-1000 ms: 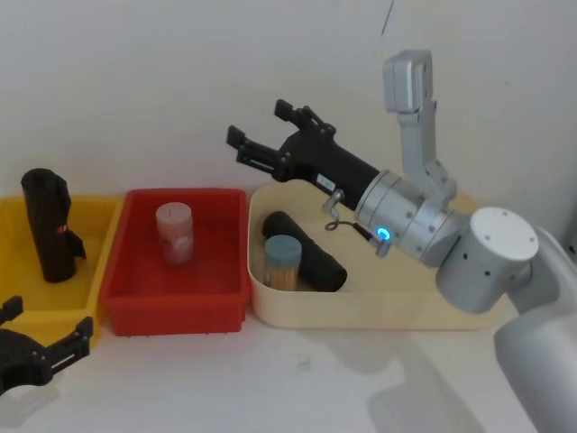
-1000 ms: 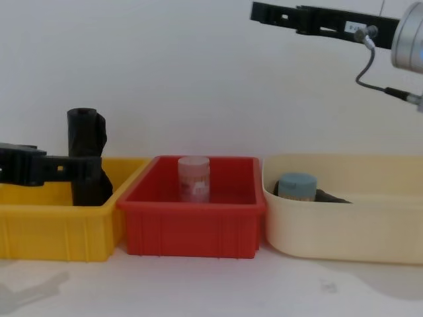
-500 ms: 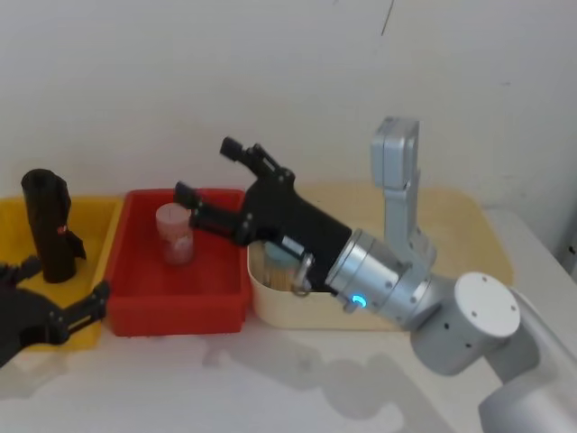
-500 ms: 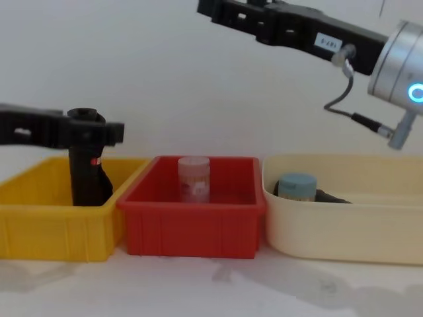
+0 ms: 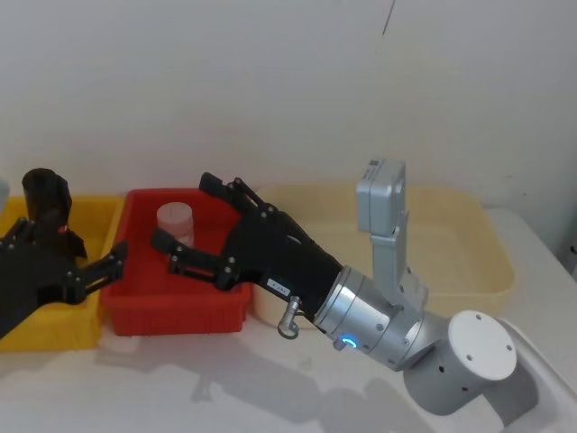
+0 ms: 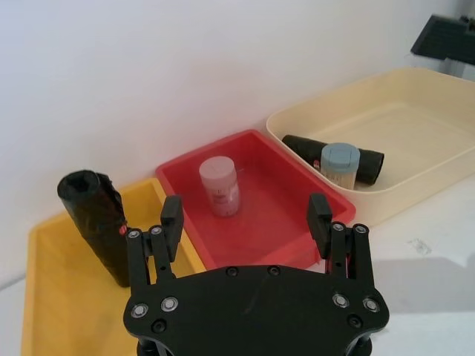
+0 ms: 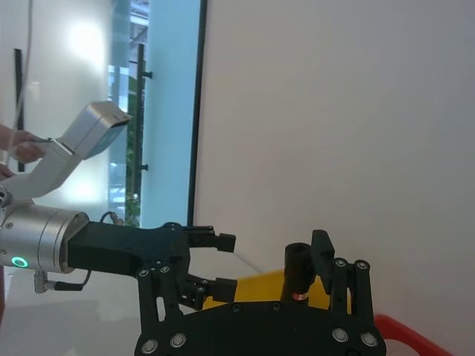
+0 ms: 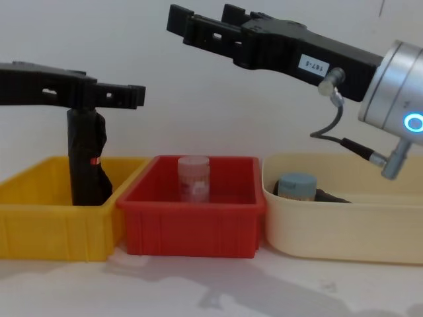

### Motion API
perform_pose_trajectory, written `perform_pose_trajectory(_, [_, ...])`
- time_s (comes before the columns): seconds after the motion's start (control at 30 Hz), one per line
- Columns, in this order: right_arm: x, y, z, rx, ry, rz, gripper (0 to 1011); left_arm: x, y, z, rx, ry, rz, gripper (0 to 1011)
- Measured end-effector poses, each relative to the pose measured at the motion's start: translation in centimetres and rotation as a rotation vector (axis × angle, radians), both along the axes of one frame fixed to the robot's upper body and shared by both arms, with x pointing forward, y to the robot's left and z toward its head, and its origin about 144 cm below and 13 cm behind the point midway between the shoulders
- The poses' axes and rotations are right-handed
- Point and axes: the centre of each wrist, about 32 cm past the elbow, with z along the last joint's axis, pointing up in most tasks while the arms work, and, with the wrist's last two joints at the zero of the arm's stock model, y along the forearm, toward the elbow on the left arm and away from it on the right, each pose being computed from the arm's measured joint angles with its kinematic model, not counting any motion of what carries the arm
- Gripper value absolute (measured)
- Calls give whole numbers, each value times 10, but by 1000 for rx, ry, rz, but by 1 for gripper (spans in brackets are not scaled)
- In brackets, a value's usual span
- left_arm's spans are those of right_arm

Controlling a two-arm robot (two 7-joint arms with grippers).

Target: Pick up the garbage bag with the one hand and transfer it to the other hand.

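Garbage bag (image 6: pixel 332 151) stands untouched in the yellow bin (image 6: pixel 415 119) on the left. My left claw (image 8: pixel 135 96) and right claw (image 8: pixel 182 21) hover spread and empty above the yellow bin and the red bin (image 8: pixel 192 231) respectively; reaching for the bag comes next.

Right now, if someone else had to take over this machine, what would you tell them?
Left tool: open, empty, raised over the yellow bin.
Right tool: open, empty, raised over the red bin.
Garbage bag: standing in the yellow bin, not gripped.
The red-marked roll standing in the yellow bin is the one.
Done: no pick-up yet.
Left: grasp the bag, lift, hand over.
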Motion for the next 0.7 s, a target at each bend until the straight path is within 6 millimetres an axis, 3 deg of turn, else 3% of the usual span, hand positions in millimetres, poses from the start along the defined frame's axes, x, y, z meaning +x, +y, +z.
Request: perform_pose_trajectory(0.7, [-23,18,14,-10,102,-194,1001,7,-3,6,11,-31,-15,1001])
